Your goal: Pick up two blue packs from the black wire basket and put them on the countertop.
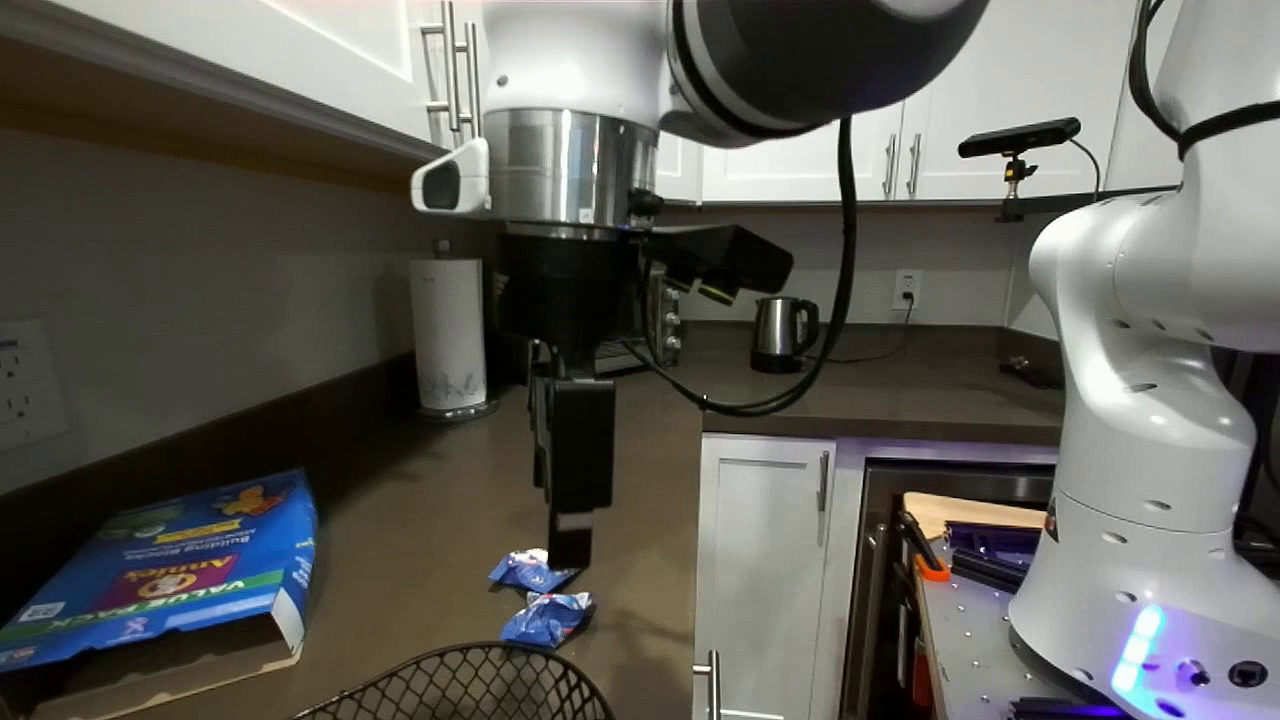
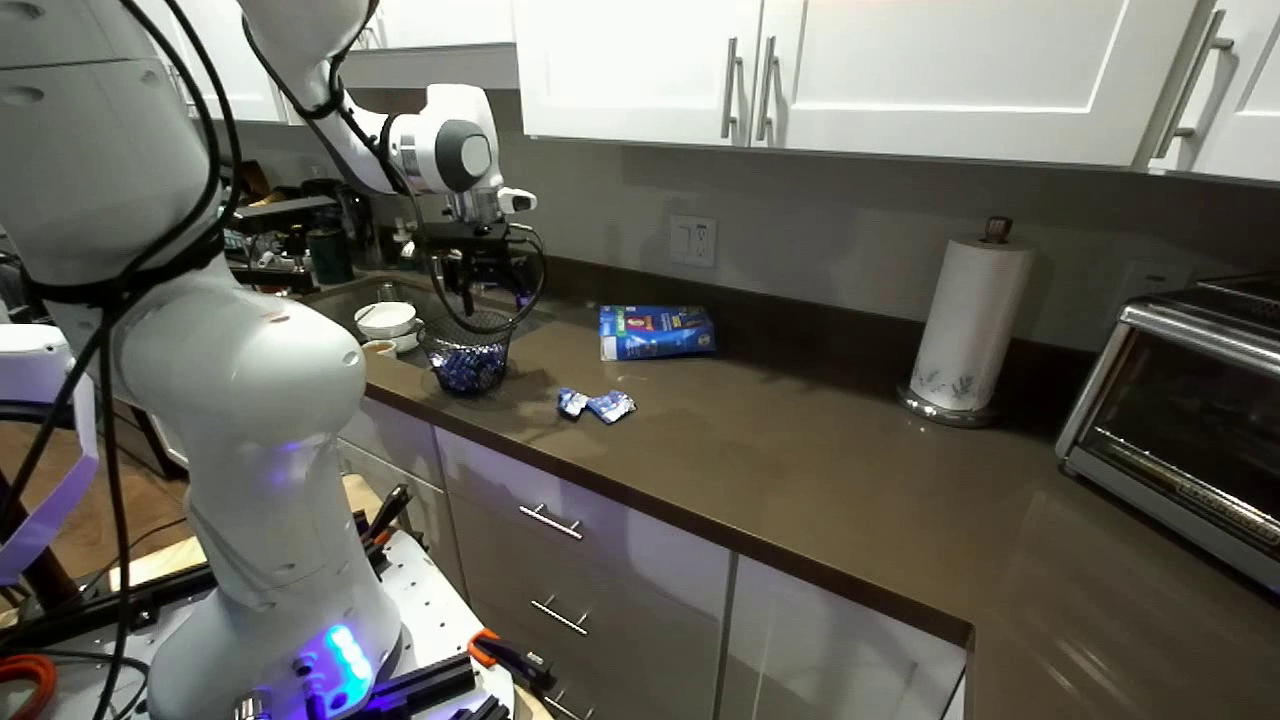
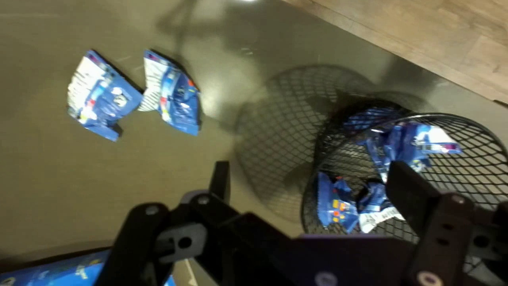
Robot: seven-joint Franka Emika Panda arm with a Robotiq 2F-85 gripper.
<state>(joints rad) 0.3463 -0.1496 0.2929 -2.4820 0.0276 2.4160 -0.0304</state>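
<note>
Two blue packs lie close together on the countertop (image 2: 800,470). They show in both exterior views, one pack (image 1: 530,570) beside the other pack (image 1: 548,620); in the wrist view they are at upper left, one pack (image 3: 104,97) and another pack (image 3: 172,93). The black wire basket (image 2: 465,335) stands beside them and holds several more blue packs (image 3: 337,202). My gripper (image 3: 309,178) is open and empty. In the wrist view one finger is over the basket and the other over the counter beside it. In an exterior view the gripper (image 2: 468,300) hangs over the basket.
A large blue box (image 1: 190,560) lies near the back wall. A paper towel roll (image 2: 970,325), a toaster oven (image 2: 1190,420) and a kettle (image 1: 783,330) stand farther along the counter. White bowls (image 2: 388,320) are in the sink behind the basket. Wall cabinets hang above.
</note>
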